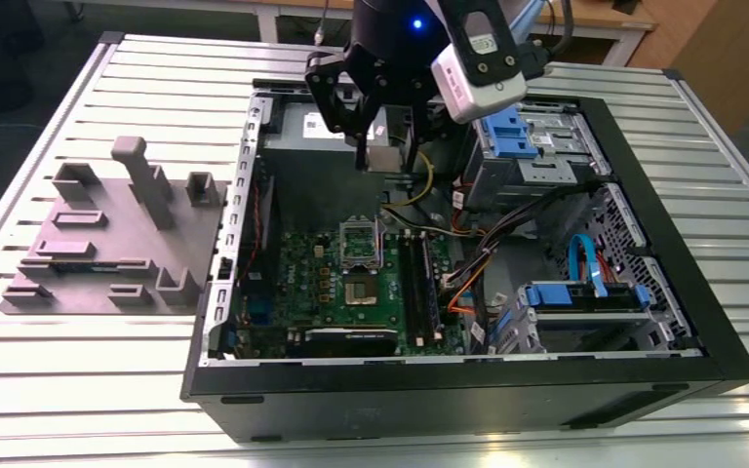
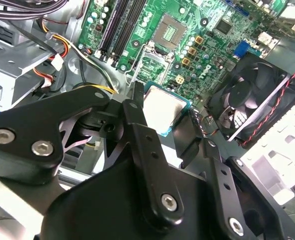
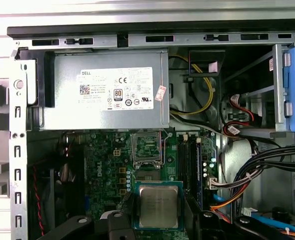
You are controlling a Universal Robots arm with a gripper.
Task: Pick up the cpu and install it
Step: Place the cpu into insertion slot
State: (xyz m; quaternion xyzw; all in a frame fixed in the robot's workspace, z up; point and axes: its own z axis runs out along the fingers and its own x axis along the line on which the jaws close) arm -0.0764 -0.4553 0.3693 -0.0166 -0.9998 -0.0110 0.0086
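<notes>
we log: pickup done | our hand (image 1: 385, 158) pinches the cpu (image 3: 158, 205) | socket (image 3: 147, 148), below and near the hand, open and empty | cpu not yet seated

cpu (image 3: 158, 202): one item. Small, flat, square chip with a silvery-grey metal lid bearing faint print and a thin teal-green rim. Lid side up, level. Clamped on two opposite edges by the gripper (image 3: 158, 210), raised above the green motherboard (image 3: 102, 165). Clear of the open socket (image 3: 146, 147), not seated.
</notes>
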